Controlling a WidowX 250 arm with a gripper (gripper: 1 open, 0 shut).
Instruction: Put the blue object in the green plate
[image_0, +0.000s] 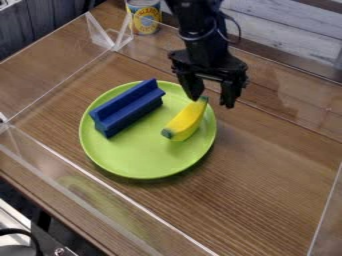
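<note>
Dark blue grooved block (128, 108), lime-green round plate (147, 155), yellow toy banana (186, 119)

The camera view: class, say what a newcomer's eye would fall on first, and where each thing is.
The big lime-green plate stands out first, on the wooden table. On it lie a dark blue block on the left of the picture and a bright yellow toy banana on the right. Above them hangs the black gripper, its jaws apart.

A robotics lab or test bench is suggested by the black robot arm (201, 38) mounted over a wooden surface (267, 165).
</note>
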